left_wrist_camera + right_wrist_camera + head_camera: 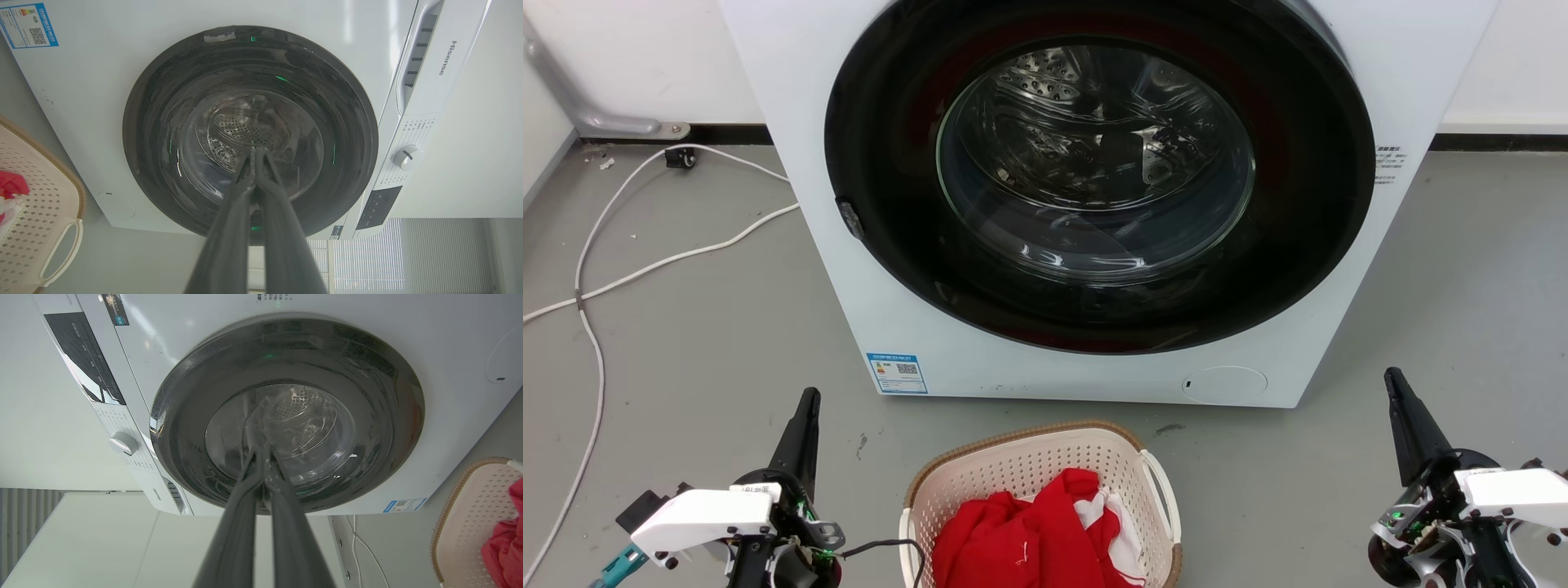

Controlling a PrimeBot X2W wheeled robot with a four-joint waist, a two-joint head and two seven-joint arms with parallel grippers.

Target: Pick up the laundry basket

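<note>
The laundry basket (1013, 465), cream perforated plastic with a brown rim and a white loop handle (1161, 490), sits on the floor bottom centre in the head view, holding red and white clothes (1045, 539). Its edge shows at the left of the left wrist view (45, 204) and at the right of the right wrist view (470, 522). My left gripper (810, 398) is left of the basket, shut and empty, fingertips touching (256, 152). My right gripper (1392, 376) is well to the right of the basket, also shut and empty (262, 448). Both point towards the washing machine.
A white front-loading washing machine (1388, 73) with a closed dark round glass door (1094, 171) stands right behind the basket. White cables (621, 269) trail over the grey floor at the left. Bare grey floor (1462, 286) lies to the machine's right.
</note>
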